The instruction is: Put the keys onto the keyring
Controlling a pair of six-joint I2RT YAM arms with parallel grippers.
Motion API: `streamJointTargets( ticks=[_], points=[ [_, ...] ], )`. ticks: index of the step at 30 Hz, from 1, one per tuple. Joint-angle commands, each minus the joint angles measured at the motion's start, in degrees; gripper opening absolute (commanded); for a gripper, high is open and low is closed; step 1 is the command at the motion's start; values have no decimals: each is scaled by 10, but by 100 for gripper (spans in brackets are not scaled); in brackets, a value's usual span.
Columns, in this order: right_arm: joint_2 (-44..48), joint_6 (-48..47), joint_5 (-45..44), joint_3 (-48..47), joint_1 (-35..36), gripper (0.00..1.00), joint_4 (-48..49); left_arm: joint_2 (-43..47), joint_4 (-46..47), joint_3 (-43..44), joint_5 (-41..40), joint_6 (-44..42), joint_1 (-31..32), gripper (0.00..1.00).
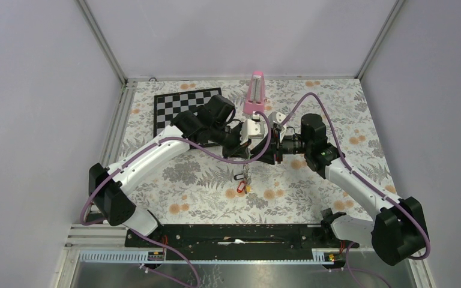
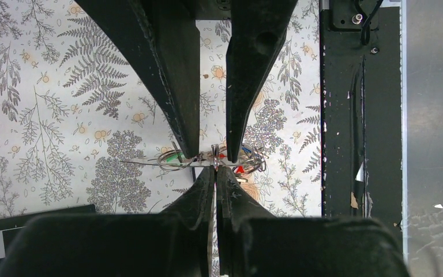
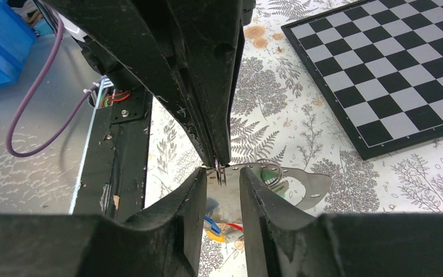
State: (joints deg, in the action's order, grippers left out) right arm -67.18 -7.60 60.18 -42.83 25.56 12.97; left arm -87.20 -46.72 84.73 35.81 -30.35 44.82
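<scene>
My left gripper (image 2: 214, 172) is clamped on the keyring (image 2: 167, 163) above the worktop (image 1: 192, 180) — thin, floppy, slippery wire, keys (image 1: 242, 186) dangling light beneath — so my right gripper (image 3: 220, 176), jaws apart, should pinch close beside it.

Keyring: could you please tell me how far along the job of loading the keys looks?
Done, apparently: small metal keys with red, yellow, blue and green oval plastic tags hang bunched at the thin grey wire keyring. In hand: the left gripper is shut on the wire; the right gripper stands open astride it. Left: I see no loose key elsewhere, so perhaps only releasing.
</scene>
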Motion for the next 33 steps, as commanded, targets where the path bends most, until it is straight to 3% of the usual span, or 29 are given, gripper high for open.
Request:
streamJointTargets(
  ticks=[1,8,14,17,21,24,28,33],
  points=[
    [-2,17,20,1,7,34,43,4,21,29,29,5,2,1],
    [-5,29,23,4,8,30,54,0,20,29,30,4,2,1],
    [-8,32,27,-3,10,0,48,5,32,27,25,9,0,2],
    [-1,31,21,-17,9,0,34,18,46,13,38,12,-11,7],
    [14,46,15,-38,-1,0,27,43,75,-13,96,30,-56,31],
    [18,62,21,-53,-10,0,28,62,99,-40,129,41,-83,44],
    [20,72,23,-50,-15,0,39,72,143,-79,154,78,-91,47],
    [23,88,23,-45,-19,0,49,64,156,-94,180,97,-93,43]
  ],
)
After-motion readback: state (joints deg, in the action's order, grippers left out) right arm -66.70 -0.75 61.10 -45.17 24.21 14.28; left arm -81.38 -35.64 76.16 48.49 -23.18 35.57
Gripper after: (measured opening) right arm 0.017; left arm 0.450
